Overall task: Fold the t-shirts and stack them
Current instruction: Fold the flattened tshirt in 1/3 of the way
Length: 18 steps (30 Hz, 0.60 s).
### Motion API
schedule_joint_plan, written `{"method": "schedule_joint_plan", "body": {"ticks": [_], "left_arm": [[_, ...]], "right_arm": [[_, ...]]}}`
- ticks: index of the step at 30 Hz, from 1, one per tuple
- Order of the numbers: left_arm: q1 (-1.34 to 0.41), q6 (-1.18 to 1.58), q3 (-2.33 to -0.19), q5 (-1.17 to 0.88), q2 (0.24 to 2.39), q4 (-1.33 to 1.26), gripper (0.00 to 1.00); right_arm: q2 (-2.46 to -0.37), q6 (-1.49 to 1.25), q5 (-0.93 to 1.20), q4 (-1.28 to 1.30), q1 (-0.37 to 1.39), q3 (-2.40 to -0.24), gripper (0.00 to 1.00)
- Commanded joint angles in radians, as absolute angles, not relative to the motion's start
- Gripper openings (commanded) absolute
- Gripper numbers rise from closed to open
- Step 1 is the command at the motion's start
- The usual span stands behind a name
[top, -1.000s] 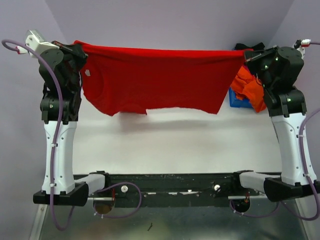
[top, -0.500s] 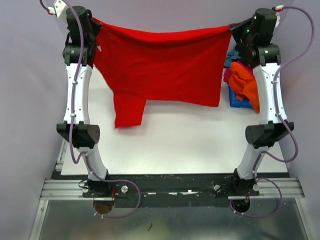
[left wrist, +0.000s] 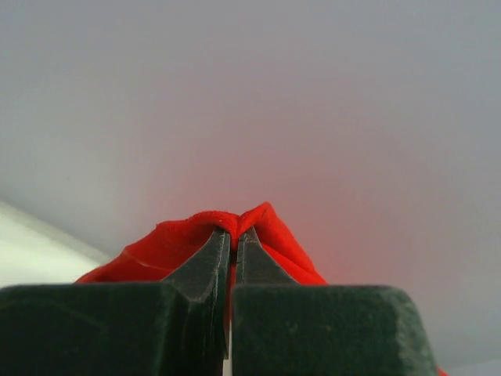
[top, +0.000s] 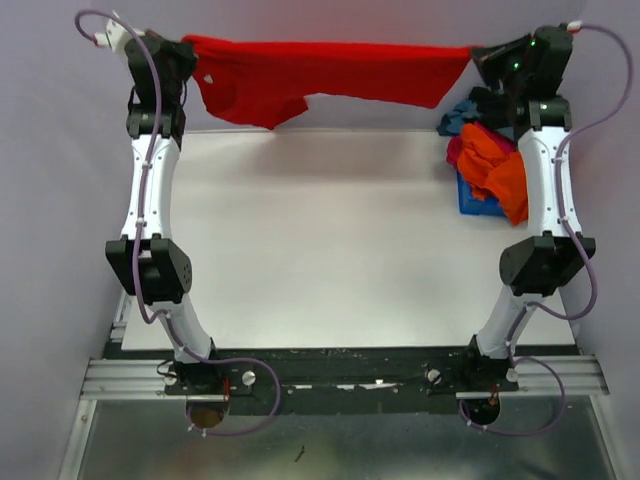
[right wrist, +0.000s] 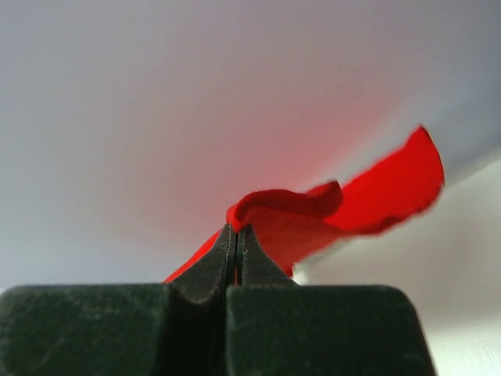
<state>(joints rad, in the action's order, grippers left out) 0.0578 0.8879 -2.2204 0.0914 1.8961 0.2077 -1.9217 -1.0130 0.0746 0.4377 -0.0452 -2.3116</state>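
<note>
The bright red t-shirt (top: pixel 320 75) hangs stretched between both grippers, high at the far edge of the table, against the back wall. My left gripper (top: pixel 188 45) is shut on its left end; in the left wrist view the cloth (left wrist: pixel 180 239) bunches over the closed tips (left wrist: pixel 232 233). My right gripper (top: pixel 478 52) is shut on its right end; in the right wrist view the cloth (right wrist: pixel 313 215) folds over the closed tips (right wrist: pixel 237 229). More shirts, orange (top: pixel 495 165), magenta and dark, lie heaped at the far right.
A blue plastic bin (top: pixel 470 198) sits under the shirt heap at the far right, beside the right arm. The white table top (top: pixel 320 240) spreads below the hanging shirt. Both arms are stretched far out.
Both grippers have carried the red shirt farther back. It now hangs beyond the table's far edge, where before it draped down over the table.
</note>
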Motion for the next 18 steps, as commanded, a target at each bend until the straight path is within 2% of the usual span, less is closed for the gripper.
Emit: {"method": "schedule_joint_plan", "body": {"ticks": [1,5,9,12,18], "left_arm": [[0.095,0.89,-1.793,0.081,1.792,-0.018,0.0],[0.098,0.888,-1.4,0.1,1.692,-0.176,0.0],[0.095,0.913,-1.101,0.121,1.594,-0.239,0.0],[0.095,0.951,-0.926,0.129,1.537,-0.242,0.0],[0.095,0.962,-0.707,0.14,1.408,-0.17,0.0]], "right_arm": [[-1.895,-1.032,0.173,0.396,-0.063,-2.0,0.01],[-1.838,-1.028,0.178,0.322,-0.063,-1.671,0.01],[-1.804,-1.011,0.167,0.304,-0.06,-1.47,0.01],[-1.786,-1.011,0.161,0.301,-0.061,-1.338,0.01],[-1.709,-1.043,0.098,0.295,-0.048,-1.122,0.01]]}}
